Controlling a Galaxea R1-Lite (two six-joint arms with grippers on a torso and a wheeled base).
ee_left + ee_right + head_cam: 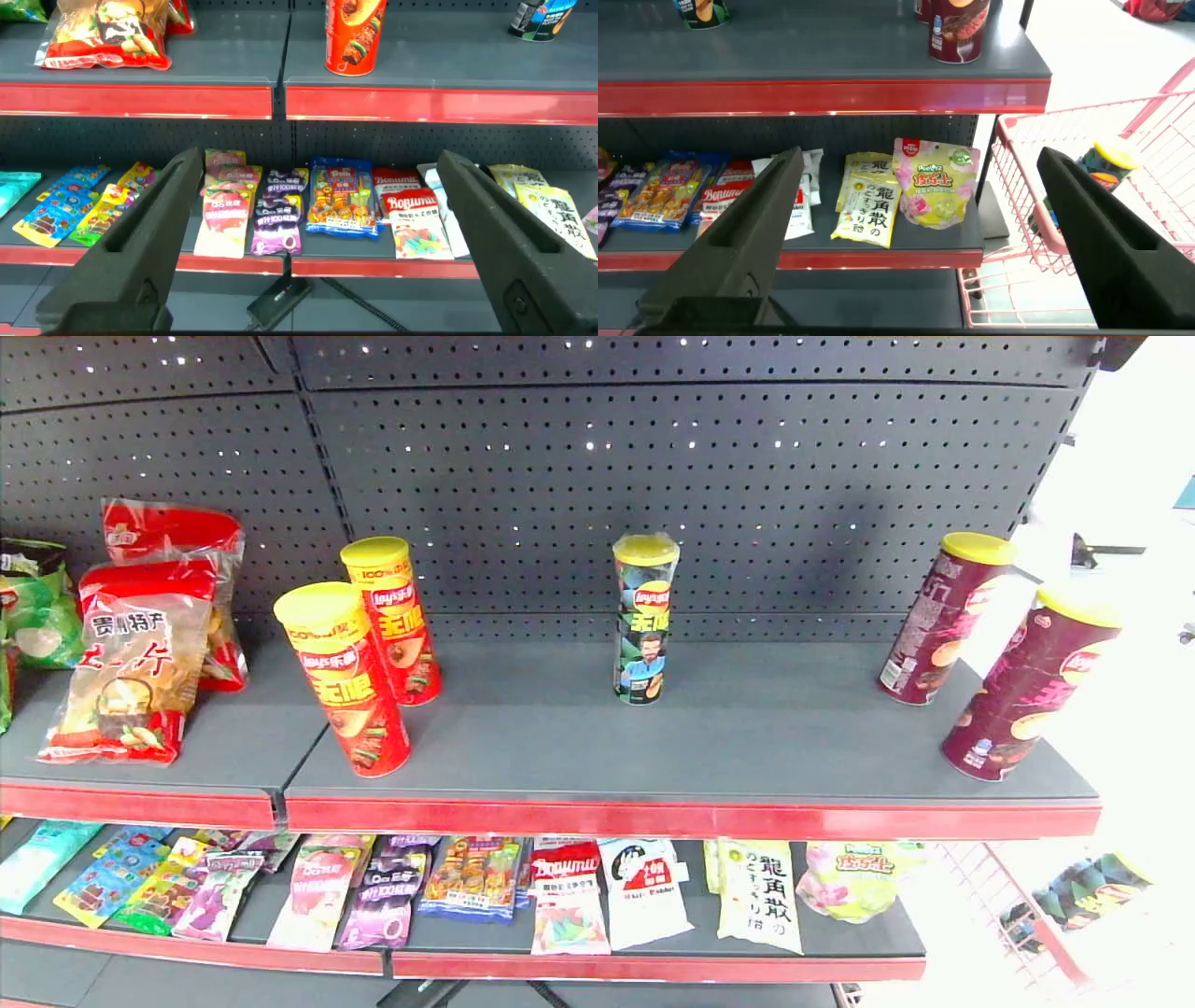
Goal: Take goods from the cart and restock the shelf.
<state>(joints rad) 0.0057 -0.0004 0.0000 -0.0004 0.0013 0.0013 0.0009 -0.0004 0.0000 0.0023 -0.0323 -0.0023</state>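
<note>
Left jaws and right jaws apart, empty; yellow-lidded cans [344, 681] on shelf [700, 747], dark can [1106, 161] in cart [1064, 118].

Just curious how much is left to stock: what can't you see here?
Pink wire cart, right wrist view: its load is behind the right gripper and past the picture's edge; one dark yellow-lidded tube shows.
Green snack bag, head view: cut off by the left edge.
Red snack tube, left wrist view: lid beyond the picture's edge.
</note>
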